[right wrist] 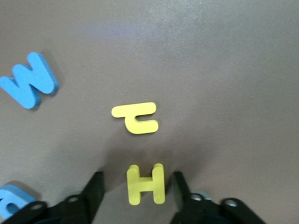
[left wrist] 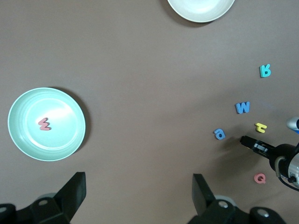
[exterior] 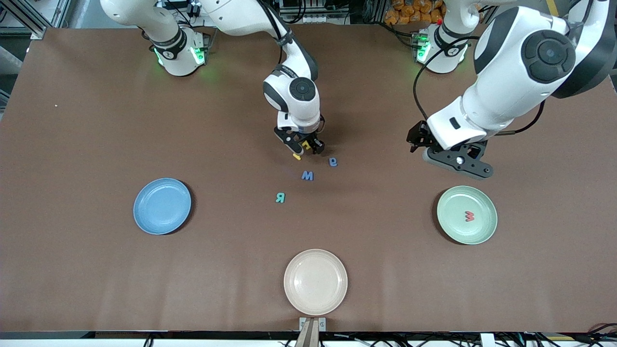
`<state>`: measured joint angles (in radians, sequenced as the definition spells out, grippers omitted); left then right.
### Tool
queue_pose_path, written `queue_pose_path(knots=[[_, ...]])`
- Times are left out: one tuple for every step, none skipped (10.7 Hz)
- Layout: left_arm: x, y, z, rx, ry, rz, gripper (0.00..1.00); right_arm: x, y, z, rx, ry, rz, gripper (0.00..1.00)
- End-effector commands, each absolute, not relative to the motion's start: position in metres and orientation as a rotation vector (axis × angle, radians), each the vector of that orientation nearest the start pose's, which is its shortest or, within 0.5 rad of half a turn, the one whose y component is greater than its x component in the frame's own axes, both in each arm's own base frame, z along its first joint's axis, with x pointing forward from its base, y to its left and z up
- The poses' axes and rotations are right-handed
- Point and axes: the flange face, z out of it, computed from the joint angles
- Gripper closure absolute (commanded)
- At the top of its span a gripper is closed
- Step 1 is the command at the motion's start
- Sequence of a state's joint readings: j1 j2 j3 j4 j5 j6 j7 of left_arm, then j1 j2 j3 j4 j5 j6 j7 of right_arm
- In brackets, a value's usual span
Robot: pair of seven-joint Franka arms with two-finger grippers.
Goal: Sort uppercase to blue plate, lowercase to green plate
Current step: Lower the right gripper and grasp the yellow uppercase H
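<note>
- Front view: the brown table (exterior: 96, 144) carries three plates and a small cluster of letters near its middle
- blue plate (exterior: 162, 206) lies toward the right arm's end of the table, with nothing on it
- green plate (exterior: 466, 215) lies toward the left arm's end and holds the red m/w (exterior: 469, 217)
- cream plate (exterior: 315, 282) sits nearest the front camera, between the other two
- left hand (exterior: 458, 161) hangs over the table just above the green plate's farther edge, fingers (left wrist: 70, 191) spread wide and holding nothing; this arm is moving
- right hand (exterior: 303, 147) is down at the letter cluster; in the right wrist view the yellow H (right wrist: 145, 184) lies flat between its two fingers (right wrist: 96, 189), which stand narrowed on either side of it with small gaps showing, so no grip is seen
- hooked yellow letter (right wrist: 135, 117) lies just beside the H
- blue M/W (exterior: 307, 175) and teal R (exterior: 280, 197) lie nearer the front camera than the right hand
- round blue letter (exterior: 333, 162) lies beside the M/W, toward the left arm's end
- red Q (left wrist: 260, 178) shows on the table near the right hand in the left wrist view
</note>
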<state>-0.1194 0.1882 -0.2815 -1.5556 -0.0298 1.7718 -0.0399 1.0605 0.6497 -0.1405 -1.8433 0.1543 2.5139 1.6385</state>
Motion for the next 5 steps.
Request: queue_pose_path(knots=[[0.577,-0.227,0.552,-3.194,0.524,-0.047,0.00,0.384,0.514,0.175,-2.863,1.242,-0.009,1.00],[0.578,-0.227,0.552,-3.194,0.524,-0.047,0.00,0.384,0.514,0.175,-2.867,1.235,-0.013,1.00],[0.577,-0.227,0.552,-3.195,0.529,-0.047,0.00,0.385,0.513,0.175,-2.868,1.233,-0.014,1.00],[0.576,-0.229,0.549,-3.201,0.535,-0.035,0.00,0.388,0.511,0.176,-2.867,1.232,-0.017,1.00],[0.575,-0.237,0.546,-3.207,0.546,-0.024,0.00,0.396,0.507,0.183,-2.874,1.209,-0.037,1.00]])
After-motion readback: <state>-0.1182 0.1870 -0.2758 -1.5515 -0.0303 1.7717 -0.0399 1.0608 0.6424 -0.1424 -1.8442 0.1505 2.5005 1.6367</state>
